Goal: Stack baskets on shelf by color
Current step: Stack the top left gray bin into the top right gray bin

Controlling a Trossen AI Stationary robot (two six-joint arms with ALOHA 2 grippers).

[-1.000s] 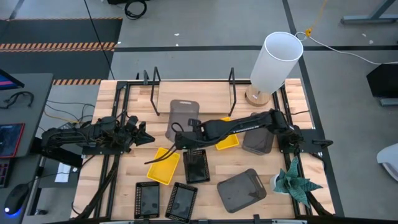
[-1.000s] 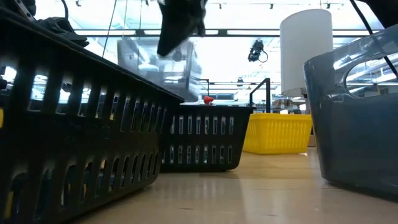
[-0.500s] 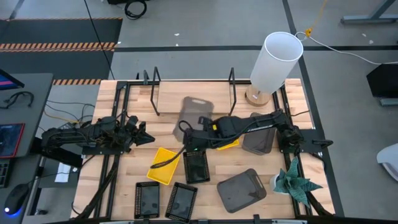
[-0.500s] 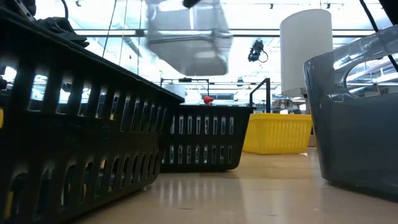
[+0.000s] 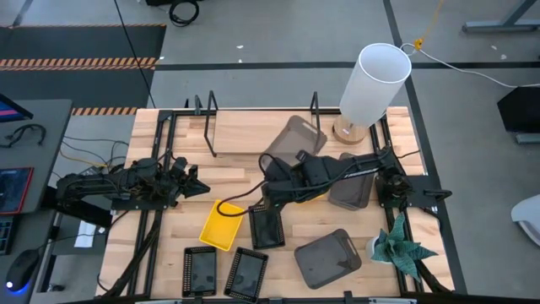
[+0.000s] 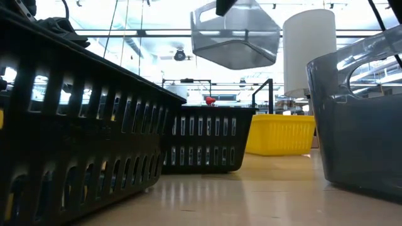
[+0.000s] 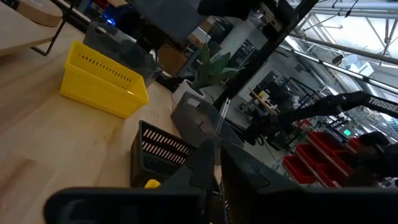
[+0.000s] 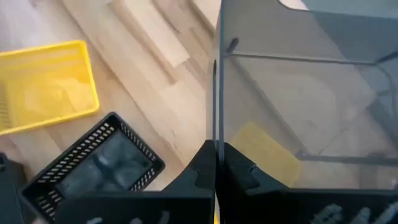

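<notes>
We hold grey basket (image 5: 290, 142) aloft, right gripper (image 8: 216, 163) clamped on its wall; shelf (image 5: 253, 127) directly below, basket skewed across shelf's long axis. Left gripper (image 5: 196, 187) parked, fingers together.

Right tool (image 5: 297, 158) clamped and raised mid-table on an outstretched arm; left tool (image 5: 196, 187) low at the left side.

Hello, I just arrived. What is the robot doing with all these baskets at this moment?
The right gripper is shut on the rim of a grey basket and holds it tilted in the air above the shelf. The left gripper waits at the table's left side. On the table lie two yellow baskets, black perforated baskets, and two more grey baskets. No basket rests on the shelf yet.
</notes>
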